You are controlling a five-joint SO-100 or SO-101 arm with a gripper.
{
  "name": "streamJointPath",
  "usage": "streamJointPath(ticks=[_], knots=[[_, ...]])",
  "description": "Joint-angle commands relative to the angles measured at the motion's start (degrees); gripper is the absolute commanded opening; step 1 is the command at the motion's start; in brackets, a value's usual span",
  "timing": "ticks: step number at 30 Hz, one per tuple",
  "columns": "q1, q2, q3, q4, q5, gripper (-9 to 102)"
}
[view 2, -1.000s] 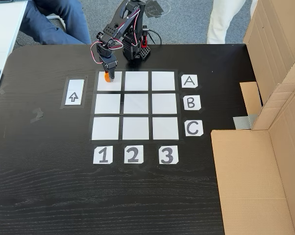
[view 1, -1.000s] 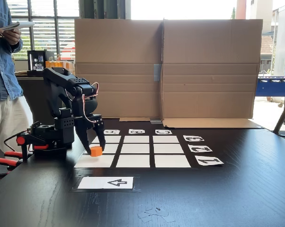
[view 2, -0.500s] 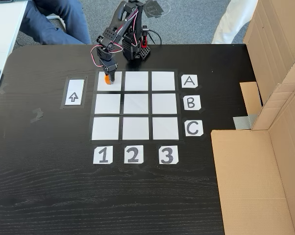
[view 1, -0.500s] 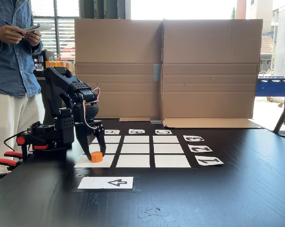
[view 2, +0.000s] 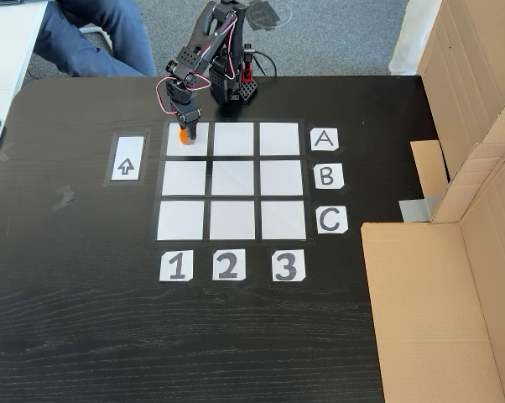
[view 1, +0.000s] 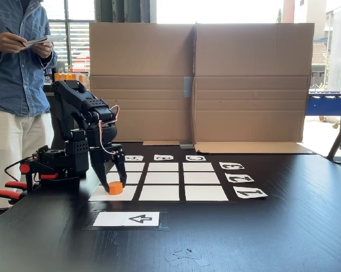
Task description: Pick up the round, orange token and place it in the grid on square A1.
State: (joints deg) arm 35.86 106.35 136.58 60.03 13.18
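Your arrow card (view 2: 126, 159) sits at nine o'clock of the grid (view 2: 232, 180) in the overhead-like fixed view — likely an orientation marker. At the grid's eleven o'clock corner, the token (view 1: 115, 188) rests flat on A1 (view 2: 199, 149), where row A meets column 1. The gripper (view 1: 114, 179) straddles it — fingers closed on it, token between them at six o'clock, not yet released.

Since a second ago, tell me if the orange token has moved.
Yes. The token has come down: it was held just above square A1 and now rests on it, with the gripper still closed around it.
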Motion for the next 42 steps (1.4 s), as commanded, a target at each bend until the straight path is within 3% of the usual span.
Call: streamJointPath(ticks=[1,10,18,31,37,42], knots=[[0.4,0.5,1.1,0.0,0.3,13],[0.4,1.1,0.9,-0.1,-0.1,28],[0.9,2.0,-0.5,0.5,-0.1,34],[1.8,5.3,-6.3,5.9,0.3,37],[6.0,9.7,-17.6,14.7,-0.1,37],[11.6,16.1,-21.9,16.6,-0.1,36]])
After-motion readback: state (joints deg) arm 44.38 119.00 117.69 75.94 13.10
